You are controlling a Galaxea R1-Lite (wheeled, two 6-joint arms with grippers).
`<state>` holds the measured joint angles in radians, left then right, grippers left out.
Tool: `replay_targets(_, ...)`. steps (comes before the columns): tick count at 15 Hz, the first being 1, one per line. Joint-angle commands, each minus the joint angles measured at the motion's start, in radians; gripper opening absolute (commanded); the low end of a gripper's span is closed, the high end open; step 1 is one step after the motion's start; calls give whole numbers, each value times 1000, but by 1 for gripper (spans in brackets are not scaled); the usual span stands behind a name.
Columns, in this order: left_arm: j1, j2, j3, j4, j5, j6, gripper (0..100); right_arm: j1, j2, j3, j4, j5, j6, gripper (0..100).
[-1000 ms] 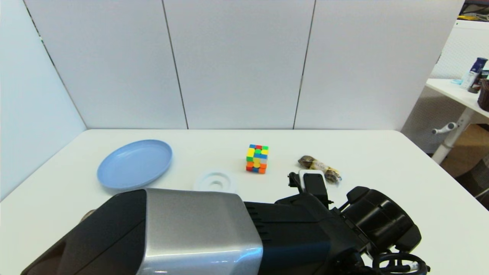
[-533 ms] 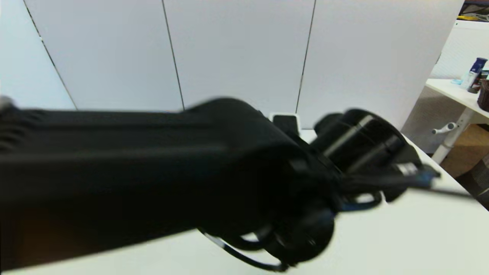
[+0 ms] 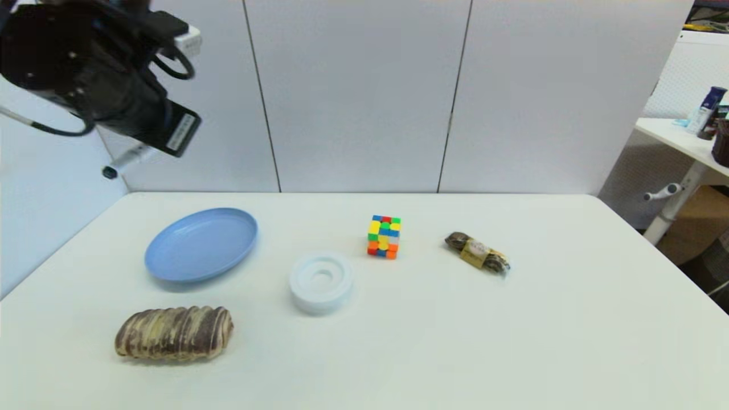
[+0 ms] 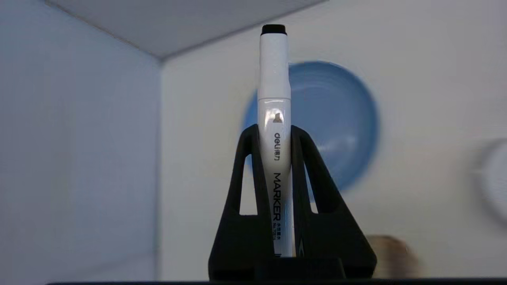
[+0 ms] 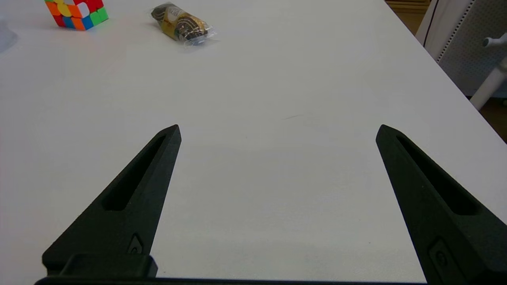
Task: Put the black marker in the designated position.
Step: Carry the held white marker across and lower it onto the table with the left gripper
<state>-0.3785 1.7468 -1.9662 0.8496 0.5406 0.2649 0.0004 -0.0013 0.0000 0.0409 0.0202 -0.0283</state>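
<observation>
The black marker [image 4: 274,118] is a white barrel with a black cap, clamped upright between the fingers of my left gripper [image 4: 274,130], which is shut on it. In the head view that arm's wrist [image 3: 97,74] hangs high at the far left, well above the table. The marker [image 3: 126,158] pokes out below the wrist, tip toward the left wall. Far beneath the marker lies the blue plate [image 4: 336,118]. No mark on the white tabletop [image 3: 433,341] shows the designated position. My right gripper [image 5: 277,130] stands open and empty, low over bare table near the right side.
On the table are a blue plate [image 3: 200,244], a white ring-shaped roll [image 3: 321,283], a colourful cube [image 3: 384,236], a wrapped snack [image 3: 477,251] and a striped bread loaf [image 3: 174,332]. White walls close off the back and the left side.
My left arm has swung from low across the front of the head view up to the top left corner. The loaf and the white roll now show in full.
</observation>
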Motion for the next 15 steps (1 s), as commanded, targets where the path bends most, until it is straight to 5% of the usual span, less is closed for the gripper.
replay_targets(1,270,103,-8,-211,-614,829,0,1,1,0,1,0,-1,100)
replay_targets(8,417,341,-10,-222,-1024,1452,0,1,1,0,1,0,-1,100)
replay_targets(11,448,415,-10,-221,-1117,1493,0,0,1,0,1,0,-1,100)
replay_targets(15,448,488,-8,-349,-1119,1490,0,0,1,0,1,0,-1,100)
